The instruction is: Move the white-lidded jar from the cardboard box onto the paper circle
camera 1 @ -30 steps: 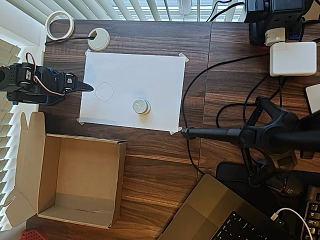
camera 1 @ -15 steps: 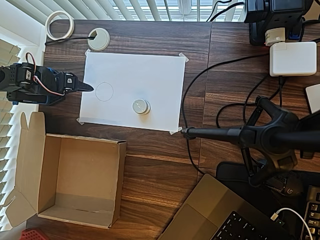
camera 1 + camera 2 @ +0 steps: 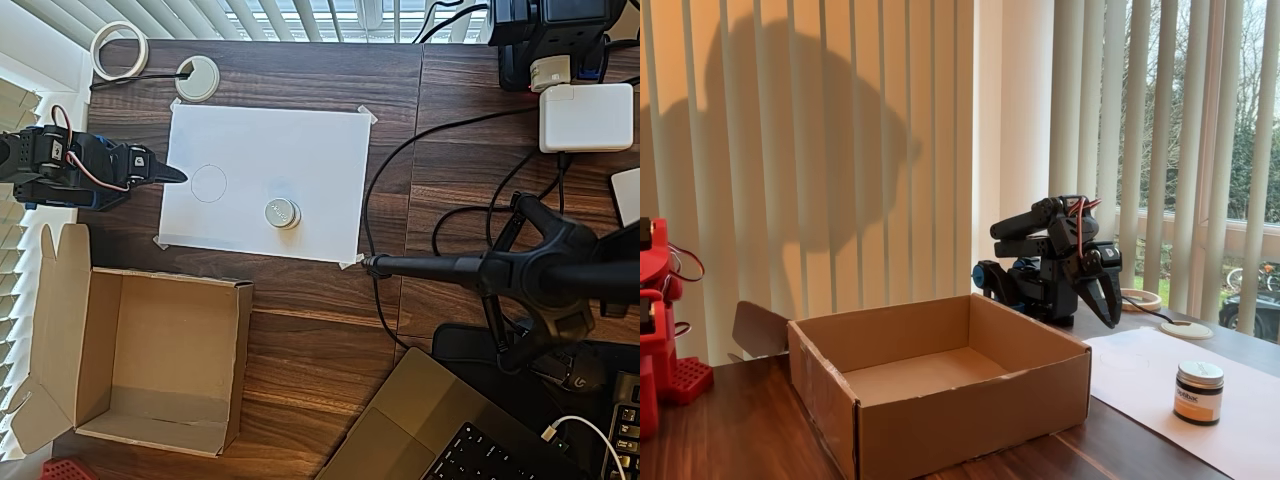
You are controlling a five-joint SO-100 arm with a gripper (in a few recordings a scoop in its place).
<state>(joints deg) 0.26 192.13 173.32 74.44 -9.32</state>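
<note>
Nothing moving since before: closed, empty gripper (image 3: 178, 174) at paper edge, white-lidded jar (image 3: 282, 213) on paper.

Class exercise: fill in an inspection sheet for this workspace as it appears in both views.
Surface: dark wood table, white sheet taped down.
Job's things: white-lidded jar upright on the sheet, outside the paper circle; cardboard box open, empty.
Clutter: tape ring, grommet, white charger, laptop.
Tool: tool shut, empty, at the sheet's left edge.
Cables: black cable right of the sheet.
Surroundings: vertical blinds, window.
</note>
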